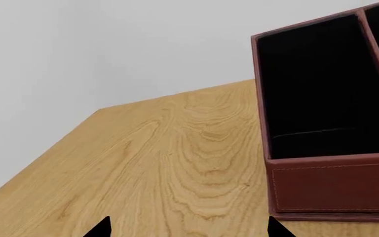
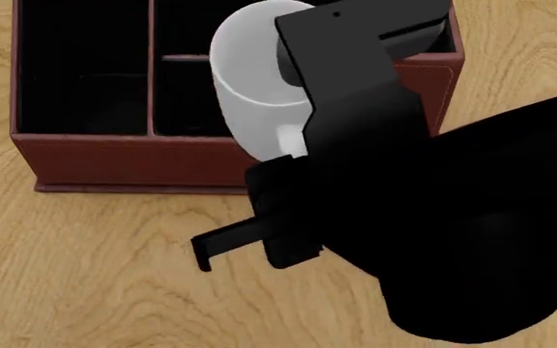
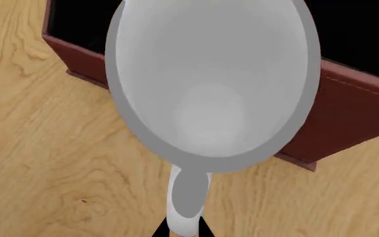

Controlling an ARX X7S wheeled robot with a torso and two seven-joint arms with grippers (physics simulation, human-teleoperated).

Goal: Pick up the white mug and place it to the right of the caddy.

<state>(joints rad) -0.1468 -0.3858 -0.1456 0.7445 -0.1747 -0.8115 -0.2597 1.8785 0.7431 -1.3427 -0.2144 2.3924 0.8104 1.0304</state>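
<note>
A wooden table [image 2: 95, 246] with bold grain fills our view, a plain pale wall [image 1: 110, 44] behind it. The white mug [image 2: 254, 87] hangs in the air in our right claw [image 3: 178, 232], pinched by its handle [image 3: 188, 197], mouth open toward the wrist camera. It floats over the front right part of the reddish-brown caddy [image 2: 133, 163], which sits on the table. Our left claw [image 1: 188, 228] hovers beside the caddy's left end, released and holding nothing.
</note>
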